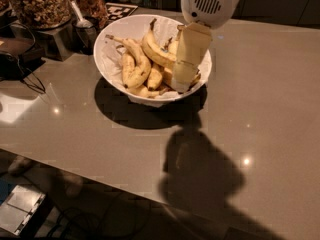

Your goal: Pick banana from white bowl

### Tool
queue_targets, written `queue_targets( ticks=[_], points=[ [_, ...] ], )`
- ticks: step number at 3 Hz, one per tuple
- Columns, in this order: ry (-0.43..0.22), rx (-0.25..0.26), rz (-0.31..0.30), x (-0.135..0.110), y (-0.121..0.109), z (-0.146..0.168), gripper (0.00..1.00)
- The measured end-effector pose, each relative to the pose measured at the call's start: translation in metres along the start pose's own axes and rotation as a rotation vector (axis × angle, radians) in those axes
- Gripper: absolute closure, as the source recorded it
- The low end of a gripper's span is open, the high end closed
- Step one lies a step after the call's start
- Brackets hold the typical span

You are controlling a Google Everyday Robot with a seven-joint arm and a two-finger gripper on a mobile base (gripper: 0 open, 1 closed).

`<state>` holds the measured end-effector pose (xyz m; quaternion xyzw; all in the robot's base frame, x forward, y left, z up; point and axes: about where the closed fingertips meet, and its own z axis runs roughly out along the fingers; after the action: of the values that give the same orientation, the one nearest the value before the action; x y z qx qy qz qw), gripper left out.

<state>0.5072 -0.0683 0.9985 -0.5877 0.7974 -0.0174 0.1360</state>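
The white bowl stands on the grey table at upper centre, lined with crinkled white paper and holding several bananas. The banana, long, gently curved and yellow with a dark stem, lies across the middle of the bowl, and its right end is hidden behind the gripper. A strongly curved banana with a long thin stem lies to its left. My gripper, pale yellow under a white wrist housing, hangs over the right part of the bowl, just right of the banana.
Glass jars of dry food and a metal cup with a spoon stand at the back left, near a black-and-white tag. A dark cable lies at the left. The table's front edge runs along the lower left.
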Motion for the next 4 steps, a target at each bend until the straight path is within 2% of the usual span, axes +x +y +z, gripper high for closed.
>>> queue_targets(
  ticks=[1, 2, 3, 4],
  points=[
    [-0.007, -0.026, 0.023, -0.022, -0.018, 0.014, 0.0],
    [-0.018, -0.038, 0.06, -0.035, -0.037, 0.024, 0.03],
    [-0.024, -0.046, 0.107, -0.039, -0.055, 0.033, 0.13],
    [-0.027, -0.052, 0.14, -0.041, -0.066, 0.039, 0.13]
  ],
)
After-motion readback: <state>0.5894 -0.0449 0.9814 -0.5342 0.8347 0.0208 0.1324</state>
